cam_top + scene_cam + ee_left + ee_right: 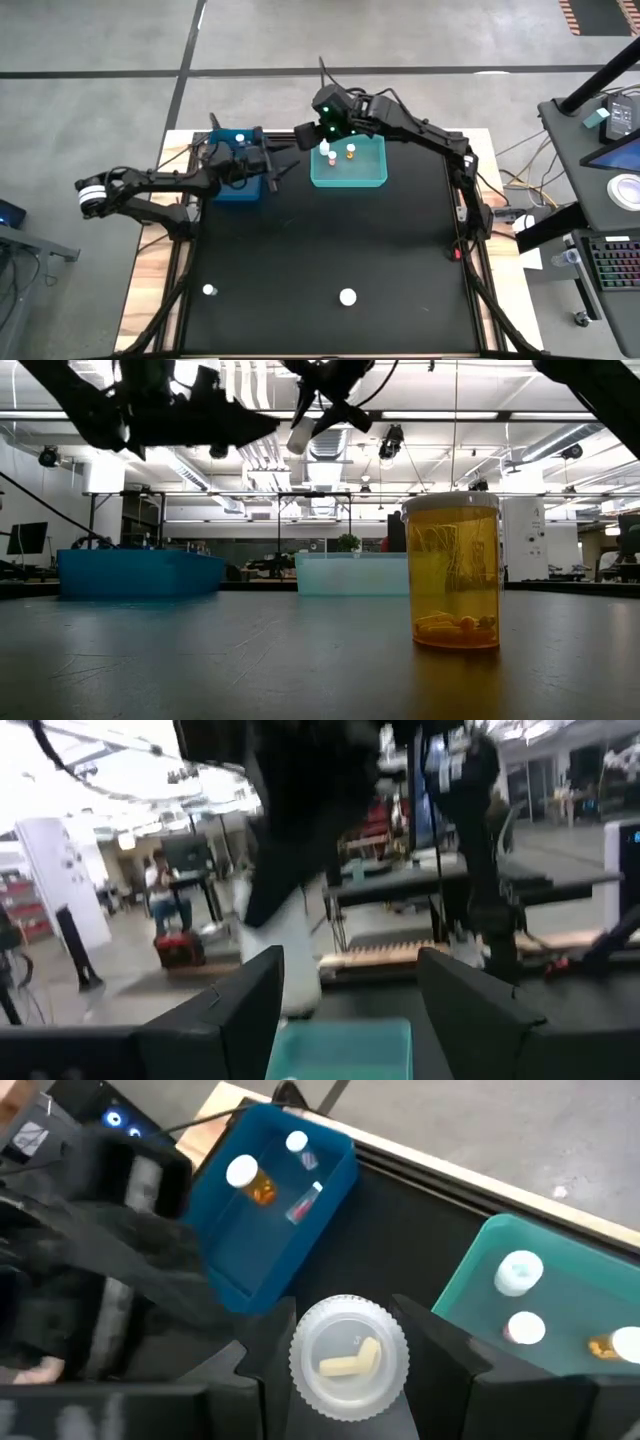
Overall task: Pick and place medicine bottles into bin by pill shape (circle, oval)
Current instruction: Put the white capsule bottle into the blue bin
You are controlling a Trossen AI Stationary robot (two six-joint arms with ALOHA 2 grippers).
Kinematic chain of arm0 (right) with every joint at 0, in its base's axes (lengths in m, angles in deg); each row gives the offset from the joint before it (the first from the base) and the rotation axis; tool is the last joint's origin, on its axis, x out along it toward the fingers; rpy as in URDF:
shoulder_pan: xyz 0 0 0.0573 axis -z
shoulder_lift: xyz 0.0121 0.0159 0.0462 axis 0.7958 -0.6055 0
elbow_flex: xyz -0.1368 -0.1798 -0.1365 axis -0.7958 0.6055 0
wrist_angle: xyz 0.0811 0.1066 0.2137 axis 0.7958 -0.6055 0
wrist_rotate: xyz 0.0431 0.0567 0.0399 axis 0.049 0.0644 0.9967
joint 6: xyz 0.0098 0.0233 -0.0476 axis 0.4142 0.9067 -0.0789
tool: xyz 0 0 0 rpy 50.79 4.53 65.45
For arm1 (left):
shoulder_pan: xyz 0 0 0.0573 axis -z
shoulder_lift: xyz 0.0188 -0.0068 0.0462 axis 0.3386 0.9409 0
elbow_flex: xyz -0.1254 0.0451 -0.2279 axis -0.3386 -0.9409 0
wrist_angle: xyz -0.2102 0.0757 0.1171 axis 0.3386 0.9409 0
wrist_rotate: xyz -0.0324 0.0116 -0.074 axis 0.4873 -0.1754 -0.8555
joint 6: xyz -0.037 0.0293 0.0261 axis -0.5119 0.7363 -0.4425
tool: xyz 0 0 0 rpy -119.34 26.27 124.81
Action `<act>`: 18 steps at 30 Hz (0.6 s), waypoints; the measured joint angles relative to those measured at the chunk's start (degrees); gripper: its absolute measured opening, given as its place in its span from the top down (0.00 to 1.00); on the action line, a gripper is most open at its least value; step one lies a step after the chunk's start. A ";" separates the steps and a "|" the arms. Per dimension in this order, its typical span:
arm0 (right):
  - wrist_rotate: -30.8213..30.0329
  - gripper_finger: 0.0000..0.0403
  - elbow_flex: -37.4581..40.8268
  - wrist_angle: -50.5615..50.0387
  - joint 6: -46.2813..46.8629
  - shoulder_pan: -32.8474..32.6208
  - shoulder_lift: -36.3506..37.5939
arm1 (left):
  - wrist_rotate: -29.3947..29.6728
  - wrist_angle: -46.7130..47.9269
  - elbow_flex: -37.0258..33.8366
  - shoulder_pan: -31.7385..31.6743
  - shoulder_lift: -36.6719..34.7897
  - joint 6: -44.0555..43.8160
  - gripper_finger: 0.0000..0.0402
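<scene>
My right gripper (pixel 305 135) is up in the air over the gap between the blue bin (pixel 238 172) and the teal bin (pixel 350 165), shut on a white bottle (pixel 350 1355). An oval pill shows on the bottle's round ribbed end. My left gripper (pixel 273 170) is open and empty at the blue bin's right side, pointing toward the teal bin (pixel 340 1050). The blue bin (pixel 270 1190) holds three bottles and so does the teal bin (pixel 540 1310). An amber bottle (pixel 451 571) stands on its base near the table's front edge, and a second small bottle (pixel 208 290) stands left of it. My right gripper pinches the white bottle by its side walls (pixel 300 1370) between its two fingers (pixel 445 1355). The bottle's ribbed round end faces the wrist camera. The bottle (pixel 300 436) is lifted well clear of the table and the bins, and sits tilted.
The two bins stand side by side at the table's far edge. The wide black tabletop (pixel 330 240) lies between them and the two bottles at the front. A desk with a keyboard (pixel 610 260) stands off the table's right side.
</scene>
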 joint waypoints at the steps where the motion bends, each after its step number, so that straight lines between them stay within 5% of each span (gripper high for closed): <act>1: -0.02 0.65 0.00 0.06 0.02 0.04 -0.09 | 0.32 0.25 0.24 0.02 0.92 0.13 0.47; 6: -0.01 0.65 -0.02 -0.06 0.38 0.06 -0.20 | 7.70 -0.15 1.69 -0.08 4.52 0.38 0.47; 18: -0.26 0.65 -0.02 2.17 1.44 -1.28 -0.18 | 8.50 -0.41 6.97 -0.28 13.65 -1.62 0.47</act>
